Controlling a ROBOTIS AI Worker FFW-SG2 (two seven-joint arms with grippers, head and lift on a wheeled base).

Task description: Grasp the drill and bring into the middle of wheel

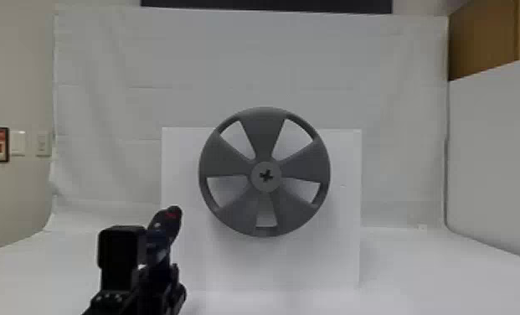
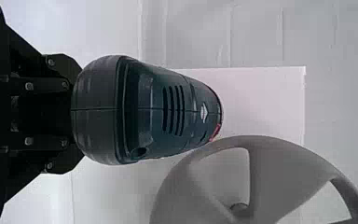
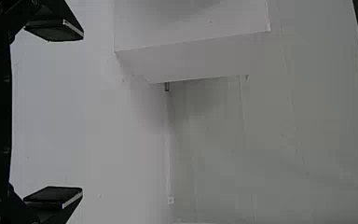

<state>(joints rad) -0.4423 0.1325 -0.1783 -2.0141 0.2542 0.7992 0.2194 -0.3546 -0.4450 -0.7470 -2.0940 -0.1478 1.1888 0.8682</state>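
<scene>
My left gripper is at the lower left in the head view, shut on the dark drill, which stands left of and lower than the wheel's hub. In the left wrist view the drill has its rounded, vented body in front of the left gripper, hiding the fingertips. The grey five-spoked wheel faces the head camera, with a cross-shaped opening in its hub. Part of the wheel shows beyond the drill, apart as far as I can tell. My right gripper is open with nothing between its fingers.
A white panel stands behind the wheel on a white surface. White cloth hangs at the back, and a pale side wall rises at the right. In the right wrist view the white block's edge lies beyond the fingers.
</scene>
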